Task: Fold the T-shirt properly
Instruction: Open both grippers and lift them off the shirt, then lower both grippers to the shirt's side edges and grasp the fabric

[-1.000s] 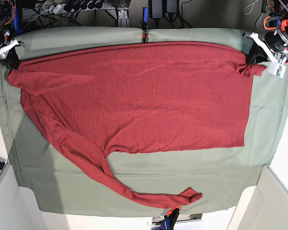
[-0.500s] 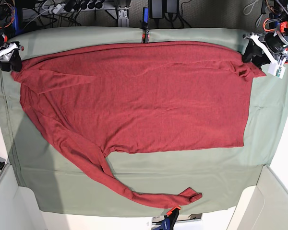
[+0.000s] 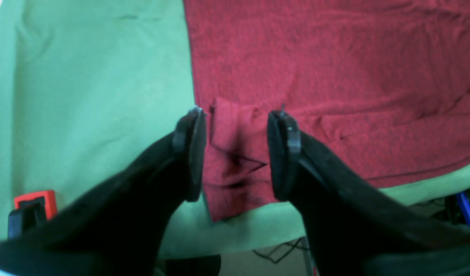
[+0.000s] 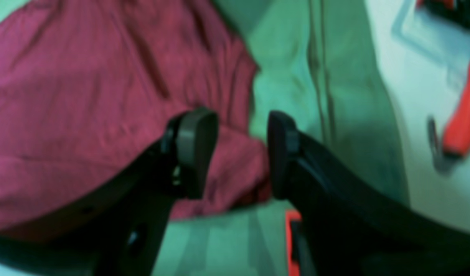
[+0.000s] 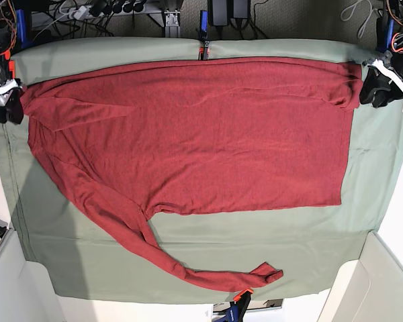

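Observation:
The dark red T-shirt (image 5: 188, 134) lies spread flat on the sage-green table cloth (image 5: 255, 248), with one long sleeve (image 5: 188, 268) trailing toward the near edge. In the base view my left gripper (image 5: 375, 88) sits just off the shirt's far right corner. My right gripper (image 5: 10, 100) sits off the far left corner. In the left wrist view the left gripper (image 3: 238, 113) is open, and a crumpled corner of the T-shirt (image 3: 235, 153) lies loose under the gap. In the blurred right wrist view the right gripper (image 4: 238, 119) is open over a corner of the T-shirt (image 4: 235, 172).
Red clamps (image 5: 242, 295) (image 5: 203, 47) pin the cloth at the near and far edges; another red clamp (image 3: 33, 201) shows beside the left fingers. White bin walls (image 5: 376, 282) stand at the near corners. Cables and power strips (image 5: 107, 8) lie behind the table.
Both grippers opened, let go of the shirt's far corners and drew back outward. The corners dropped onto the cloth and the far edge lies slacker.

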`<state>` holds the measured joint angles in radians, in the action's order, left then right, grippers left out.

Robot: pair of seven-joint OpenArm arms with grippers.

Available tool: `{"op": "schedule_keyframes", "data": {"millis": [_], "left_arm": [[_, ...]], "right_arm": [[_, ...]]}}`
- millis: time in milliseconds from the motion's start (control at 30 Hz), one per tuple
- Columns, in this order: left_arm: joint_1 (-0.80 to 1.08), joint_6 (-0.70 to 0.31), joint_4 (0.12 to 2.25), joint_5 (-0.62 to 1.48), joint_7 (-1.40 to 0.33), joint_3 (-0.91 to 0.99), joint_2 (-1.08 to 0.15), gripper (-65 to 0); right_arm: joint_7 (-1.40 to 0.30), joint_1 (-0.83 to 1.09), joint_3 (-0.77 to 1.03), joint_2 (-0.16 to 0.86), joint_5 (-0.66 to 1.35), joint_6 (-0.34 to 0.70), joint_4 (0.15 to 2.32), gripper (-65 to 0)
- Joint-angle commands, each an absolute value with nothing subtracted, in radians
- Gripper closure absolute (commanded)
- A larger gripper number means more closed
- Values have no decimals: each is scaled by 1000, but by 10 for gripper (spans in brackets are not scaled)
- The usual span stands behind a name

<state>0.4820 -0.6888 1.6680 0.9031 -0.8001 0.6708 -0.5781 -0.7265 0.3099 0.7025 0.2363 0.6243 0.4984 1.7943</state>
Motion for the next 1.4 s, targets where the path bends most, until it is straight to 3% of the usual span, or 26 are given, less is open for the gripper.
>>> {"op": "schedule_keyframes", "data": {"millis": [0, 100, 333, 533, 733, 1000, 1367], "left_arm": [[482, -698, 1684, 925, -780, 681, -598, -322], [474, -698, 1684, 923, -748, 681, -599, -377], [385, -698, 1684, 897, -740, 654, -630, -377], [270, -691, 1682, 801, -709, 504, -685, -377], [118, -637, 1599, 727, -696, 354, -699, -377], [-81, -638, 1365, 728, -727, 242, -698, -377], [-220, -640, 1162, 744, -730, 241, -698, -377]], "right_arm": [[-710, 301, 709, 254, 635, 501, 1812, -259], [-707, 249, 709, 252, 624, 501, 1810, -259], [-694, 148, 707, 253, 543, 436, 1807, -259], [-673, 34, 700, 255, 513, 414, 1759, -259], [-661, -152, 614, 255, 474, 415, 1552, -259], [-633, -362, 451, 292, 355, 415, 1218, -260], [-795, -288, 376, 297, 393, 449, 1190, -259]]}}
